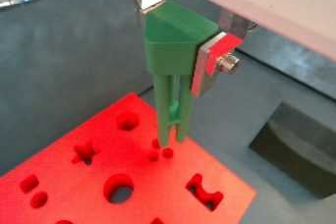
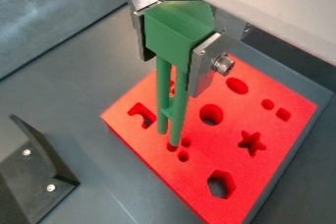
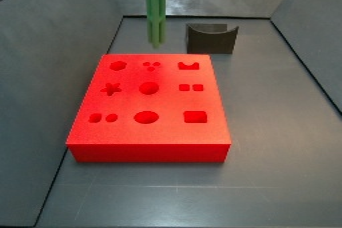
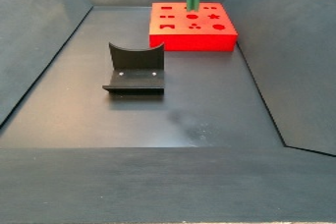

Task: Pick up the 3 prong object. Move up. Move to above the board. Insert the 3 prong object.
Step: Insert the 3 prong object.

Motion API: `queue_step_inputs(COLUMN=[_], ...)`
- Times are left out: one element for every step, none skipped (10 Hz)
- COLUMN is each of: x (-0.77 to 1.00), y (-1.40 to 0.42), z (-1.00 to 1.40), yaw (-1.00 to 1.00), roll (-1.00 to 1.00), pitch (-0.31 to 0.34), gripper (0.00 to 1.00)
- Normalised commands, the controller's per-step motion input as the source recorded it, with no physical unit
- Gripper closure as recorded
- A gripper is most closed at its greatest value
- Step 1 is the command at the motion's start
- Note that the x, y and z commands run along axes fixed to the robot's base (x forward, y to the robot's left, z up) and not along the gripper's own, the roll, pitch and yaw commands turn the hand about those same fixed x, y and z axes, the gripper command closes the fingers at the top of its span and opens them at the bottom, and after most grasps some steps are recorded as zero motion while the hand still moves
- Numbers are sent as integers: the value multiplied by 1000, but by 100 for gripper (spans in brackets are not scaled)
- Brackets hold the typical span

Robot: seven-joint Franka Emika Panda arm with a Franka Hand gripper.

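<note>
The 3 prong object [image 1: 175, 66] is clamped by its blocky head in the claw [image 1: 184, 46] and hung upright with the prongs pointed straight down over the three small dots [image 2: 176, 149] of the board [image 3: 147, 147] — probably so it can be lowered in without twisting, though whether the tips are already touching can't be told. The peg is seen as matte green plastic, slim with a wider head, gripped between flat silver plates, while the board is a chunky bright red slab with crisp star, circle and square cutouts, laid on the dull grey bench [image 4: 197, 110] well apart from the dark fixture [image 4: 133, 69].
</note>
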Motion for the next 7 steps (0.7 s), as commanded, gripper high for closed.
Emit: queue_step_inputs(x=[-6,-23,0,0,0,0,0], y=[0,0,3,0,0,0,0], z=[-389,-260,-177,-189,-223,-214,-211], yaw=[0,0,0,0,0,0,0], roll=[20,3,0,0,0,0,0], pitch=[-116,-99,-67,-67,-76,-73,-66], gripper=[100,100,100,100,100,100,100])
